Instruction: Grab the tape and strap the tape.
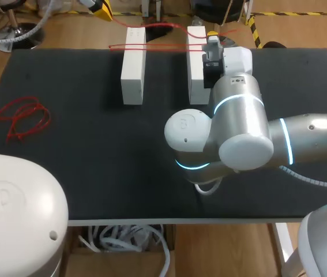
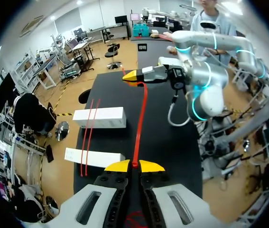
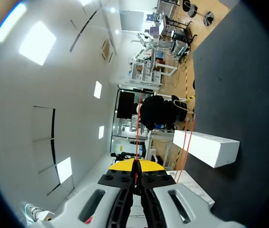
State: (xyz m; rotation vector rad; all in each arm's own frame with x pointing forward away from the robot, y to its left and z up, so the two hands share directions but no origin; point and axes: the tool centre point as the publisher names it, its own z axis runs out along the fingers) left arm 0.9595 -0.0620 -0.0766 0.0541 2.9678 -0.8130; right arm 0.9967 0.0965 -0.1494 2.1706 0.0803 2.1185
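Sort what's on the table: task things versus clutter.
Job: red tape, held between left gripper and right gripper; left white block; right white block; red loop laid across both.
Lying about: heap of red strands at the table's left.

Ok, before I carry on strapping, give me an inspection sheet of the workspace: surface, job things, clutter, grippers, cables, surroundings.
Surface: black table, nothing spilled on it.
Job's things: first white block and second white block stand side by side, apart. Laid red tape runs across both blocks. Stretched red tape spans between the two grippers. Loose red tape heap lies on the table away from the blocks.
Clutter: nothing seen.
Grippers: left gripper, fingers shut on the stretched red tape. Right gripper, fingers shut on its other end, by the second white block.
Cables: light cable loop hangs at the right arm, clear of the tape.
Surroundings: wooden floor with yellow-black tape lines, stools beyond the table.
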